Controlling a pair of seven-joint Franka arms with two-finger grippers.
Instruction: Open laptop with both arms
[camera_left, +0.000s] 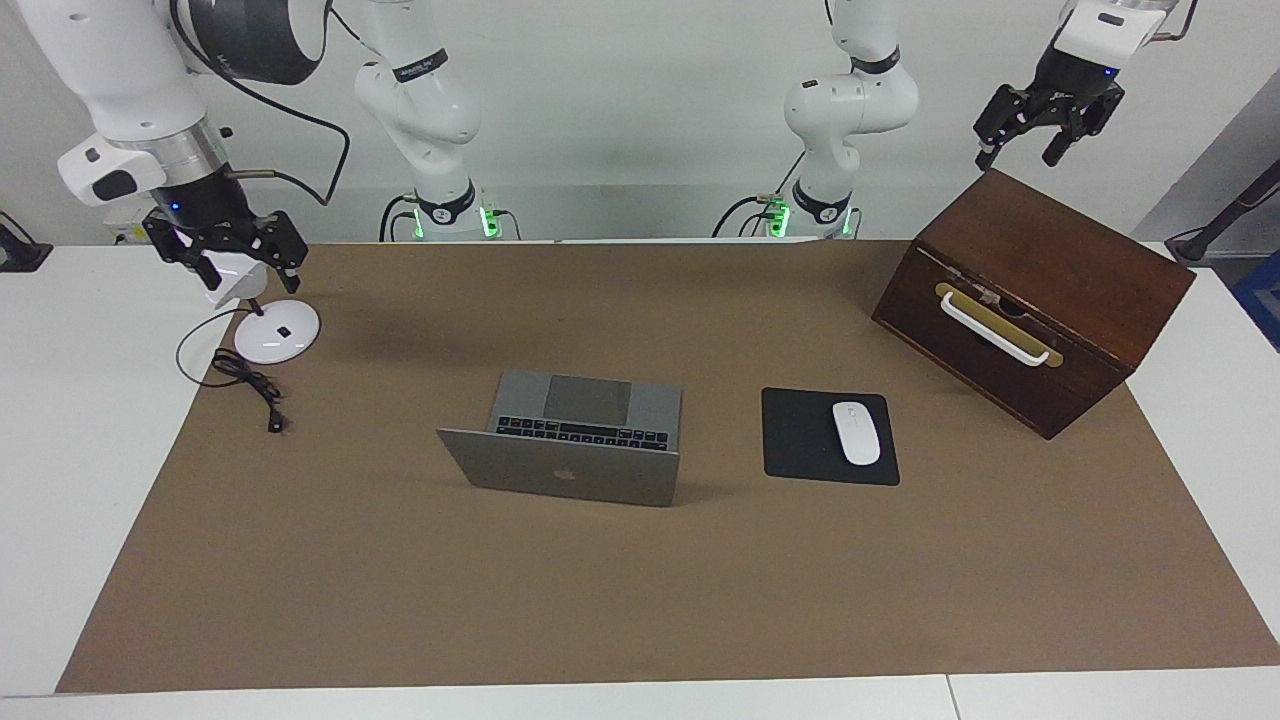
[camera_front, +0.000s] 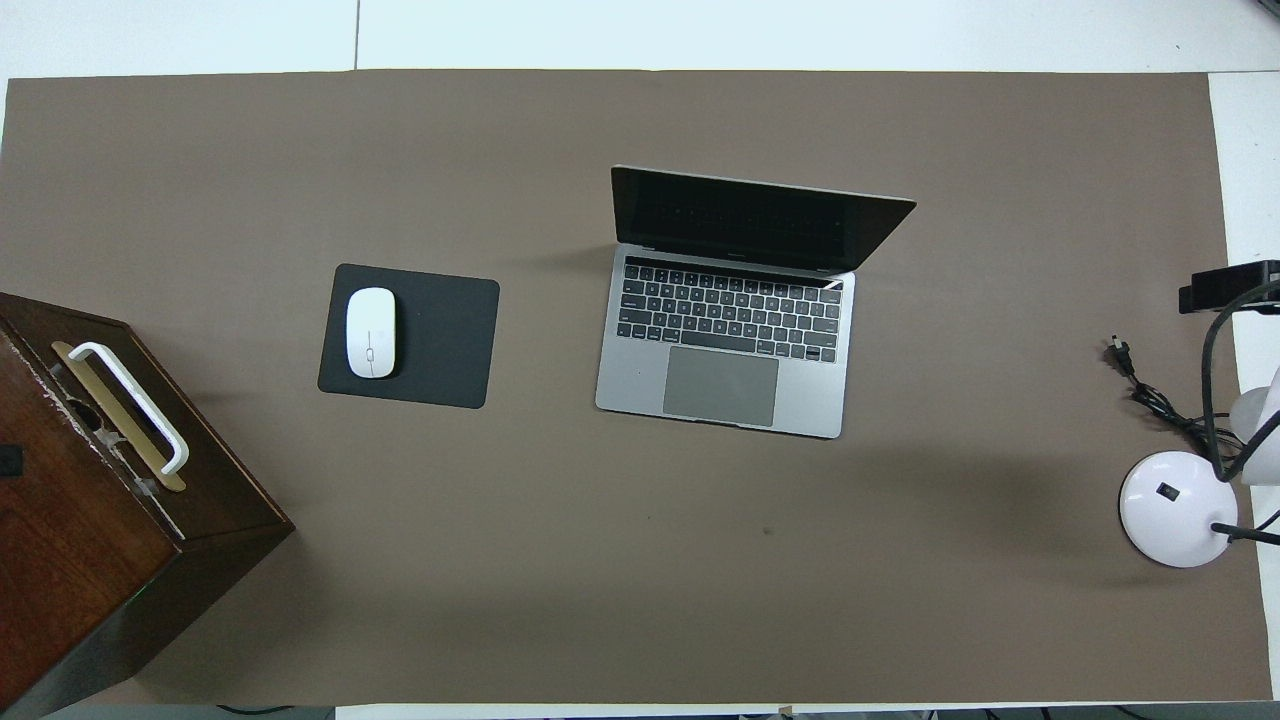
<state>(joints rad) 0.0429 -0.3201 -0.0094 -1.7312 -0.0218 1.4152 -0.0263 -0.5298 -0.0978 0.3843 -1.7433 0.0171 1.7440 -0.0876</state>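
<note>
So the laptop (camera_left: 570, 440) sits lid-up mid-counter on the brown mat (camera_left: 640, 590), keyboard facing the robots, with a white mouse (camera_left: 856, 432) on a black mousepad (camera_left: 800, 440) beside it toward the left arm's end. Left tool (camera_left: 1035, 125) hangs over the wooden box (camera_left: 1060, 260), fingers apart and empty. Right tool (camera_left: 240, 260) hangs over the white lamp base (camera_left: 277, 335), fingers spread too, gripping nothing.

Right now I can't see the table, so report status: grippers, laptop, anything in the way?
Left gripper open, up over the wooden box. Right gripper open, over the lamp base. Laptop already open, untouched. Nothing blocking it.
</note>
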